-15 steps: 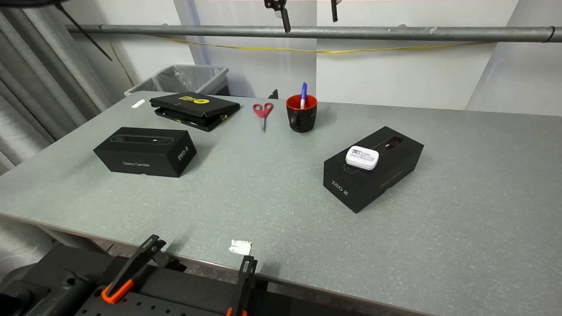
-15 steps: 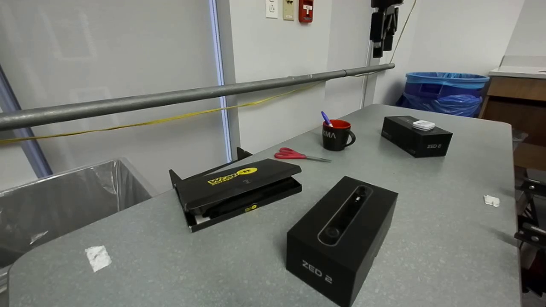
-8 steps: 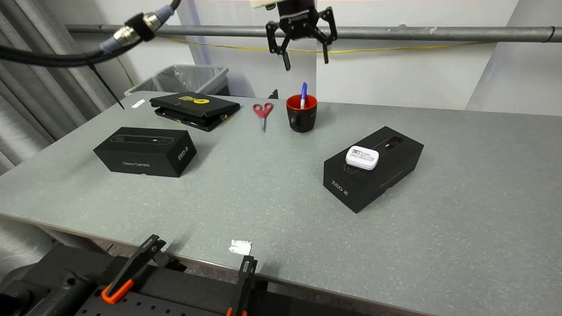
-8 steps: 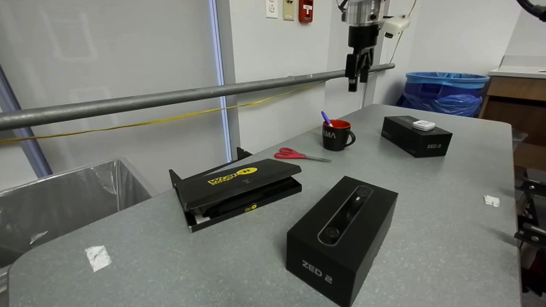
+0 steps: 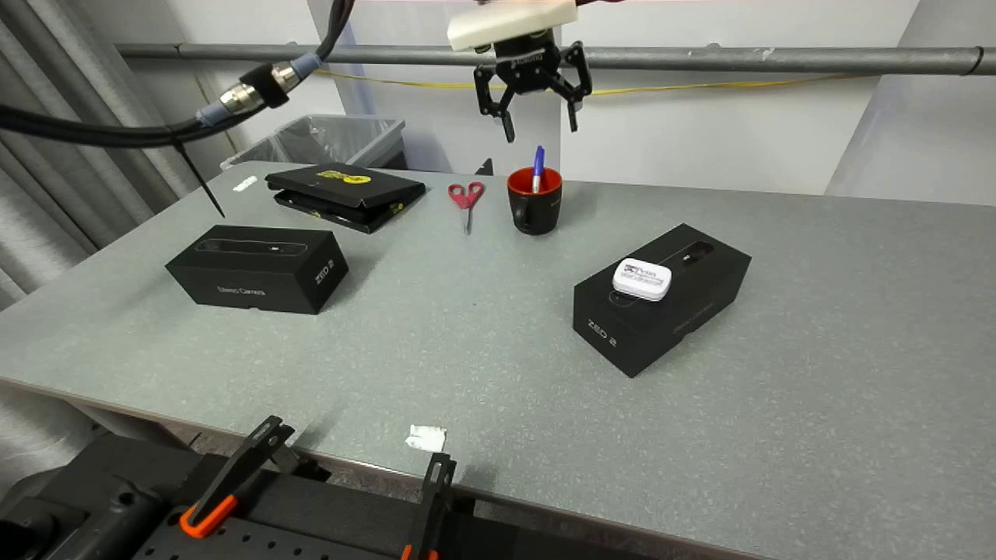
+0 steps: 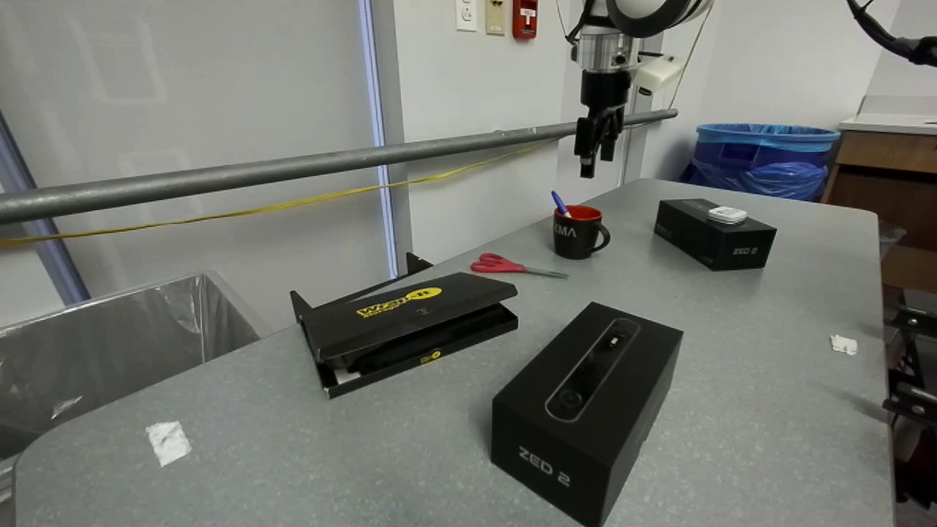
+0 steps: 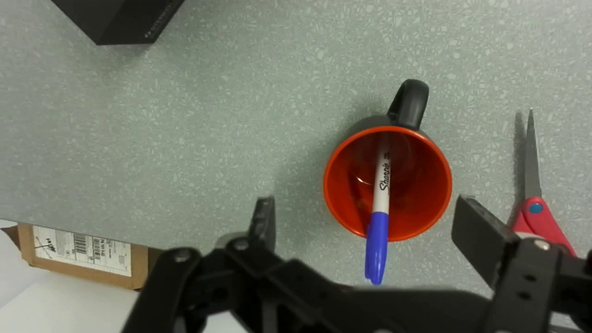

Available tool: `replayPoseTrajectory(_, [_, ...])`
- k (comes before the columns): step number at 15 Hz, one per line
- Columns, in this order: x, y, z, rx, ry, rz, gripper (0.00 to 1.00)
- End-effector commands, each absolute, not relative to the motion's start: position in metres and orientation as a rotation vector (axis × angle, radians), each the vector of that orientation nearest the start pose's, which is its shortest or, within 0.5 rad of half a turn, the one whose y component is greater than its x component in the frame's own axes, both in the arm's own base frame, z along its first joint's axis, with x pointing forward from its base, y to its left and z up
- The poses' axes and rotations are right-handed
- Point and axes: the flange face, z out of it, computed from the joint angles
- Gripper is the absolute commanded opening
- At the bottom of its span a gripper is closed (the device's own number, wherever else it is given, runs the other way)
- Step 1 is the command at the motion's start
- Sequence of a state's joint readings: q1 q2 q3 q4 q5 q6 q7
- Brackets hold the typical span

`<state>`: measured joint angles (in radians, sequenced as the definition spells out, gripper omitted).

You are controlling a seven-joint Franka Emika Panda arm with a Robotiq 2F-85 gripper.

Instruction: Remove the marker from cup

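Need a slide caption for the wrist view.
Open tool above the cup, marker leaning inside, blue cap jutting out; scissors nearby.

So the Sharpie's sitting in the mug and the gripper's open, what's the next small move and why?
Probably ease the gripper down toward the blue-capped Sharpie marker, jaws open. In the wrist view the jaws stand wide with the marker's cap between them; that cap pokes out of the mug. Both exterior views show the gripper higher than the marker, apart from it.
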<state>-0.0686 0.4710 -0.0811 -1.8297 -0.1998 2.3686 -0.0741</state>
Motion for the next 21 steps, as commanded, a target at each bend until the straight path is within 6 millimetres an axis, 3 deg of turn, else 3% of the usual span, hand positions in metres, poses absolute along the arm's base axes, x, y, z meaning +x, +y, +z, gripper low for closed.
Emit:
replayPoseTrajectory(1, [0.650, -0.096, 0.281, -3.317, -0.117, -0.103, 1.00])
replayPoseTrajectory(11, [0.677, -0.079, 0.251, -3.261, -0.149, -0.311, 1.00])
replayPoseTrajectory(21, [0.703, -0.084, 0.227, -3.250, -0.119, -0.315, 1.00])
